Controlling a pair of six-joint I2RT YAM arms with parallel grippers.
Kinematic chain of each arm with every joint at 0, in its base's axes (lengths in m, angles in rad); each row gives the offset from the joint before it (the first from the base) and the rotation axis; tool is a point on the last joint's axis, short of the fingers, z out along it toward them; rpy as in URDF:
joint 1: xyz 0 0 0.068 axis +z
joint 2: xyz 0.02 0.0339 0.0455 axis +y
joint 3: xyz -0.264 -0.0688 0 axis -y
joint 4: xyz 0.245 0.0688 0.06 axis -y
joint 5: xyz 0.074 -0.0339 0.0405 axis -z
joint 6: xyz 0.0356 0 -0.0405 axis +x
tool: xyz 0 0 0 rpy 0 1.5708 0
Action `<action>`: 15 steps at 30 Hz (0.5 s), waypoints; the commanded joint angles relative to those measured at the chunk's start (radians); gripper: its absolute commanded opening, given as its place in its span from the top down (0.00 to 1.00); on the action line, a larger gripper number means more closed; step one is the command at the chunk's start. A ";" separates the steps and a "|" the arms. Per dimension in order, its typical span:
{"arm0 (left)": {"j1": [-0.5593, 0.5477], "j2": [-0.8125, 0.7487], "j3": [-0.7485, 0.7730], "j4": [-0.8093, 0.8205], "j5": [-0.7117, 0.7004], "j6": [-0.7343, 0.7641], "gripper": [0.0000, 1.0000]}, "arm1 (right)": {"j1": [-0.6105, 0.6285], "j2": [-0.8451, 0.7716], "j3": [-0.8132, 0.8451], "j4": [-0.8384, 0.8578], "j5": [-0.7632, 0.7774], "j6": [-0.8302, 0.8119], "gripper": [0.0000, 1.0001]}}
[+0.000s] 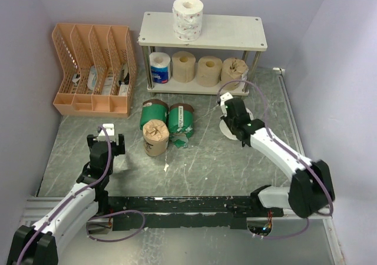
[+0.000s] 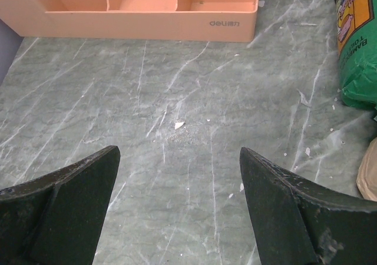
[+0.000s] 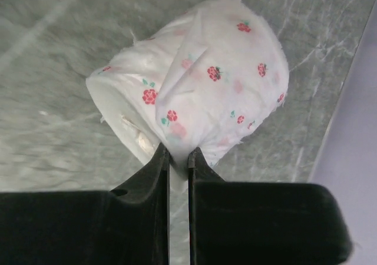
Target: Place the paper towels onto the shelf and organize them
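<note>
A flowered roll is pinched in the right gripper near the right edge; the left gripper is spread wide, empty.

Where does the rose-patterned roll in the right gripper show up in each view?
Top external: rose-patterned roll right of centre, in front of the shelf, mostly covered.
Left wrist: not in it.
Right wrist: centre, pinched by the right gripper.
Shared landmark: grey marbled table.
</note>
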 commanded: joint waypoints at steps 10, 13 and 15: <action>0.060 0.062 0.024 0.020 0.039 -0.006 0.06 | -0.013 -0.306 0.263 0.031 -0.240 0.529 1.00; 0.081 0.083 0.030 0.021 0.049 -0.013 0.06 | -0.020 -0.312 0.314 0.067 -0.289 0.647 1.00; 0.091 0.099 0.033 0.026 0.061 -0.012 0.06 | -0.021 -0.326 0.309 0.154 -0.320 0.760 1.00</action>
